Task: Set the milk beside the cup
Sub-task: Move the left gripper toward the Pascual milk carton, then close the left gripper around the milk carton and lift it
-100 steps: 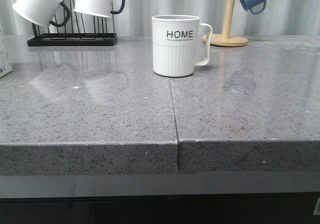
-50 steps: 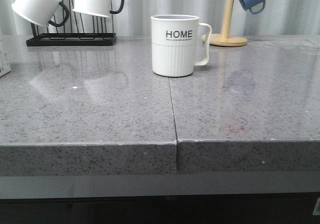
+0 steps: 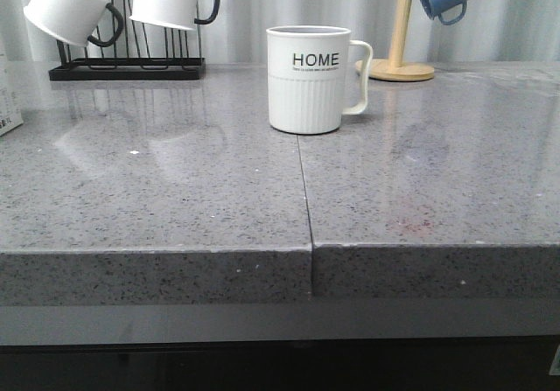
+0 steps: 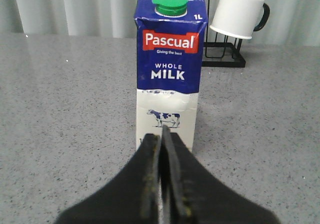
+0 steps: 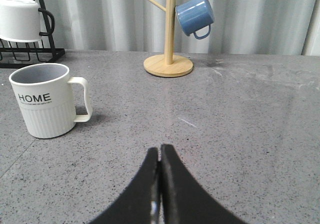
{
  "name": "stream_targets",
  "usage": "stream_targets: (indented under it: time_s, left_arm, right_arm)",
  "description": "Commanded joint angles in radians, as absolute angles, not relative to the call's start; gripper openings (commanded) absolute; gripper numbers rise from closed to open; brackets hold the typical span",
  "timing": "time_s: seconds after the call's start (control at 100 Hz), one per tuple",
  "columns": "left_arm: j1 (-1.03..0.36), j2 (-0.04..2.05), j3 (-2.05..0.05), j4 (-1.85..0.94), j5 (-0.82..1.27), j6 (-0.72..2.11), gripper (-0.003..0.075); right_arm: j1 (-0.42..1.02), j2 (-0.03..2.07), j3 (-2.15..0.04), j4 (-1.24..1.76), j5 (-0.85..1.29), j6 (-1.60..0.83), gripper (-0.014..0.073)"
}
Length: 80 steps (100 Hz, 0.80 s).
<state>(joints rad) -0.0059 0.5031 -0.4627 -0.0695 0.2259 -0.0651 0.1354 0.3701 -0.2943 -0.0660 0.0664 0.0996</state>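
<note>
Grey speckled stone counter (image 3: 175,190), pale curtain behind; the large white ribbed ceramic mug lettered "HOME" (image 3: 308,79) stands upright near the middle seam, handle toward my right side. My left claw (image 4: 161,134) is pressed together, holding nothing, high over the counter with the tall white-and-blue "WHOLE MILK" carton (image 4: 169,68) upright just beyond its tips. My right claw (image 5: 160,151) is likewise pressed together and empty, the mug well apart from it.
</note>
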Motion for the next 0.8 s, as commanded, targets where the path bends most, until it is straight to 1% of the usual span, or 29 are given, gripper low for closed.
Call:
stream_targets:
  time_s: [0.0, 0.22, 0.27, 0.29, 0.34, 0.38, 0.39, 0.41, 0.42, 0.43, 0.44, 0.45, 0.46, 0.48, 0.49, 0.5, 0.51, 0.52, 0.53, 0.56, 0.57, 0.67, 0.79]
  left_arm:
    - [-0.005, 0.588, -0.551, -0.101, 0.175, -0.072, -0.0021]
    - [-0.005, 0.742, -0.587, -0.101, 0.153, -0.072, -0.0019]
    - [-0.005, 0.764, -0.587, -0.101, 0.15, -0.072, 0.0]
    - [-0.005, 0.772, -0.587, -0.101, 0.148, -0.072, 0.0019]
    - [-0.005, 0.787, -0.587, -0.101, 0.149, -0.072, 0.0092]
    - [-0.008, 0.796, -0.587, -0.101, 0.149, -0.07, 0.0184]
    - [-0.008, 0.796, -0.587, -0.101, 0.149, -0.068, 0.0221]
    - [-0.01, 0.798, -0.587, -0.101, 0.149, -0.064, 0.026]
    - [-0.01, 0.8, -0.587, -0.101, 0.149, -0.062, 0.0302]
    - [-0.013, 0.8, -0.587, -0.101, 0.148, -0.062, 0.0324]
    - [-0.015, 0.8, -0.587, -0.101, 0.148, -0.062, 0.037]
    - [-0.017, 0.8, -0.587, -0.101, 0.148, -0.062, 0.0393]
    - [-0.018, 0.8, -0.587, -0.101, 0.148, -0.062, 0.044]
    - [-0.022, 0.8, -0.587, -0.1, 0.146, -0.062, 0.0487]
    - [-0.022, 0.8, -0.587, -0.1, 0.146, -0.062, 0.0533]
    - [-0.024, 0.8, -0.587, -0.1, 0.144, -0.062, 0.0555]
    - [-0.027, 0.8, -0.587, -0.1, 0.141, -0.062, 0.0599]
    - [-0.031, 0.801, -0.587, -0.1, 0.141, -0.062, 0.062]
    - [-0.031, 0.802, -0.587, -0.1, 0.137, -0.062, 0.0658]
    - [-0.035, 0.806, -0.587, -0.1, 0.128, -0.062, 0.0721]
    - [-0.037, 0.807, -0.587, -0.1, 0.125, -0.062, 0.0722]
    - [-0.056, 0.838, -0.587, -0.101, 0.097, -0.062, 0.0641]
    - [-0.085, 0.899, -0.587, -0.099, 0.008, -0.062, 0.063]
  right_arm:
    - [0.131, 0.372, -0.319, -0.075, -0.011, 0.099, -0.012]
    - [0.131, 0.372, -0.319, -0.075, -0.011, 0.099, -0.012]
    - [0.131, 0.372, -0.319, -0.075, -0.011, 0.099, -0.012]
    - [0.131, 0.372, -0.319, -0.075, -0.011, 0.099, -0.012]
    - [0.131, 0.372, -0.319, -0.075, -0.011, 0.099, -0.012]
    - [0.131, 0.372, -0.319, -0.075, -0.011, 0.099, -0.012]
    - [0.131, 0.372, -0.319, -0.075, -0.011, 0.099, -0.012]
    - [0.131, 0.372, -0.319, -0.075, -0.011, 0.099, -0.012]
    - [0.131, 0.372, -0.319, -0.075, -0.011, 0.099, -0.012]
    - [0.131, 0.372, -0.319, -0.075, -0.011, 0.099, -0.012]
    - [0.131, 0.372, -0.319, -0.075, -0.011, 0.099, -0.012]
    - [0.131, 0.372, -0.319, -0.075, -0.011, 0.099, -0.012]
    - [0.131, 0.372, -0.319, -0.075, -0.011, 0.099, -0.012]
    - [0.131, 0.372, -0.319, -0.075, -0.011, 0.099, -0.012]
    - [0.131, 0.372, -0.319, -0.075, -0.011, 0.099, -0.012]
    - [0.131, 0.372, -0.319, -0.075, -0.011, 0.099, -0.012]
    - [0.131, 0.372, -0.319, -0.075, -0.011, 0.099, -0.012]
    - [0.131, 0.372, -0.319, -0.075, -0.011, 0.099, -0.012]
    - [0.131, 0.372, -0.319, -0.075, -0.011, 0.099, -0.012]
    - [0.131, 0.372, -0.319, -0.075, -0.011, 0.099, -0.012]
    - [0.131, 0.372, -0.319, -0.075, -0.011, 0.099, -0.012]
    - [0.131, 0.372, -0.319, -0.075, -0.011, 0.099, -0.012]
    - [0.131, 0.372, -0.319, -0.075, -0.011, 0.099, -0.012]
